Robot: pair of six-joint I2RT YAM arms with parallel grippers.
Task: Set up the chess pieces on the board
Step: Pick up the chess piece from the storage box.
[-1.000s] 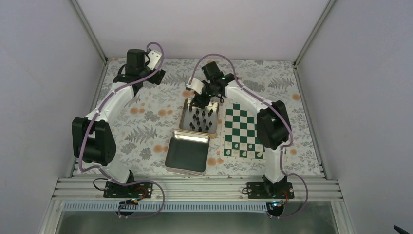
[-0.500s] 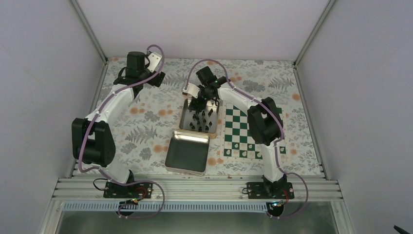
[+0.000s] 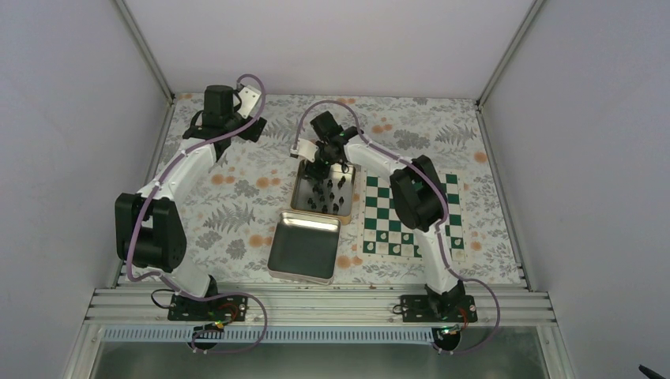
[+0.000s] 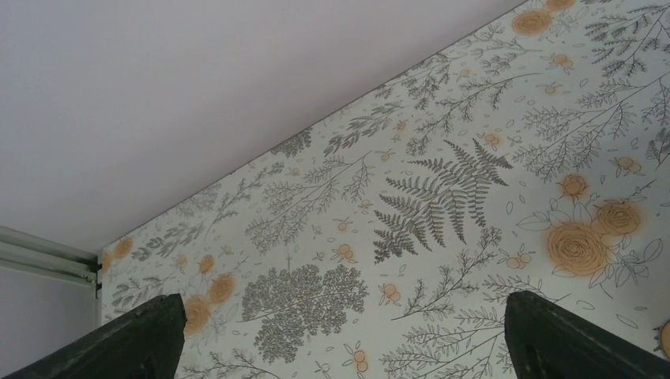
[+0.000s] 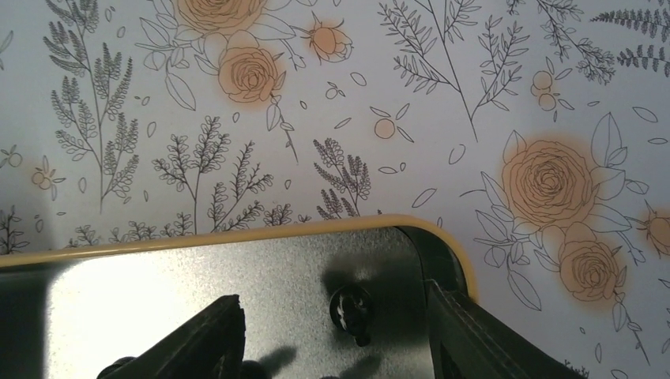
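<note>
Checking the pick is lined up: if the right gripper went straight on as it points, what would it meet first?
Probably the black chess piece between the open fingers of the right gripper, standing in the tin; past it, the tin's metal floor. Depth is unclear in the wrist view.

Bright, diffuse light is given from above, soft shadows being thrown on the table (image 3: pixel 237 189), while a glare streak is seen on the empty tin (image 3: pixel 306 223) and, in the right wrist view, a white reflection beside a black chess piece (image 5: pixel 351 309) in the second tin (image 5: pixel 237 235).
</note>
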